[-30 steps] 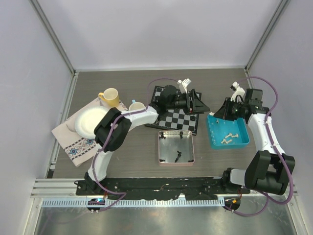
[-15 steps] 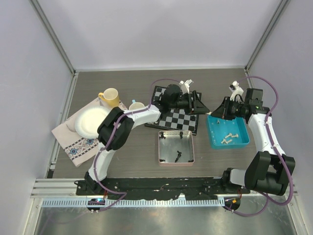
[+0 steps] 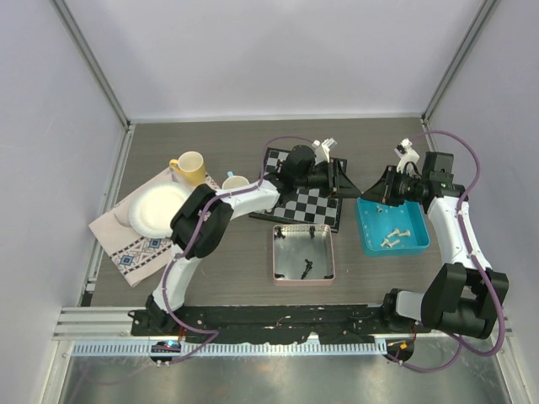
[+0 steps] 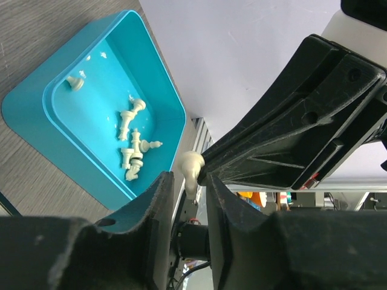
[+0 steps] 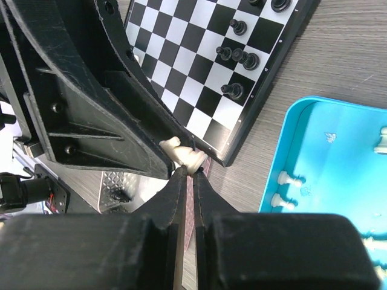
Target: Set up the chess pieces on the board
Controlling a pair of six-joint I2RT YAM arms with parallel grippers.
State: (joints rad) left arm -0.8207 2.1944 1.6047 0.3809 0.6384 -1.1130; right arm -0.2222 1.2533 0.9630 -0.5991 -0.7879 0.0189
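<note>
- A handover is going on in mid-air. The left tool [image 4: 188,184] and the right tool [image 5: 189,175] are meeting tip to tip over the worktop [image 3: 210,143], in the gap between the board [image 5: 181,36] and the blue tray [image 4: 97,103].
- The right tool is pinching one off-white piece [image 4: 192,164] at the very ends of its fingers, which are standing almost closed.
- The left tool is straddling that same piece with a narrow gap. I cannot tell whether its fingers are pressing on the piece yet.
- The blue tray is lying at 3 o'clock of the board, with several more off-white pieces [image 4: 130,145] lying on their sides in it.
- A few black pieces [image 5: 240,59] are standing upright on the squares along the board's edge towards 3 o'clock.
- The pink tray [image 3: 330,252] is sitting at 6 o'clock of the board and is holding a few black pieces [image 3: 305,269].
- The step in hand looks like passing an off-white piece across so that the left arm can place it. The set-up appears to be at an early stage.
- The next move is calling for the left tool to close firmly before the right one lets go. The piece then needs carrying towards 9 o'clock and setting upright on its square.
- The piece is tiny, so an early release would probably drop it.
</note>
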